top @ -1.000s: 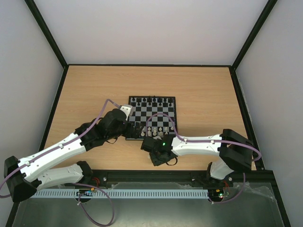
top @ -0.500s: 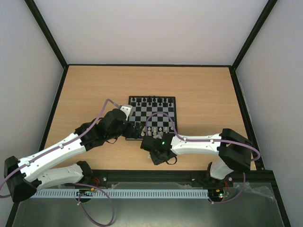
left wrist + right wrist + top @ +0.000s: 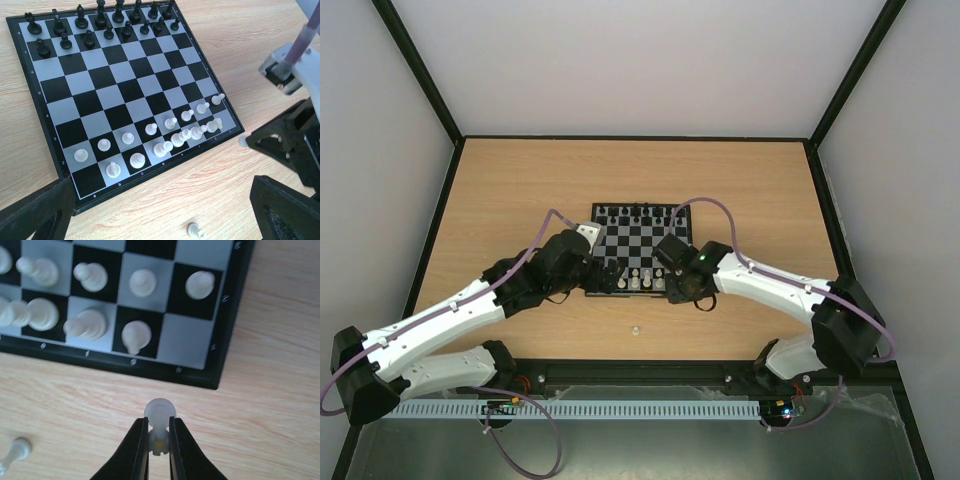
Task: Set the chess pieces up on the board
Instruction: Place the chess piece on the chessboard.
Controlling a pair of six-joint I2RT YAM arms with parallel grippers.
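The board (image 3: 642, 245) lies flat mid-table, black chess pieces (image 3: 640, 213) along its far rows and white ones (image 3: 640, 278) along its near rows. My right gripper (image 3: 682, 293) is shut on a white chess piece (image 3: 160, 412), held just off the board's (image 3: 185, 347) near right corner, above the wood. The left wrist view shows that held piece (image 3: 242, 141) beside the corner. My left gripper (image 3: 607, 278) stands open by the board's (image 3: 115, 95) near left corner, nothing between its fingers (image 3: 35, 215). One loose white piece (image 3: 196, 230) lies on the wood.
The loose white piece (image 3: 634, 329) rests on the table between the board and the arm bases, also low left in the right wrist view (image 3: 15, 450). Black rails edge the wooden table (image 3: 520, 190). The right arm (image 3: 770, 285) crosses the near right area.
My right arm has swung from the table in front of the board up to its near right corner, its jaws closed on a white piece. The loose piece it covered now shows. The left arm is still.
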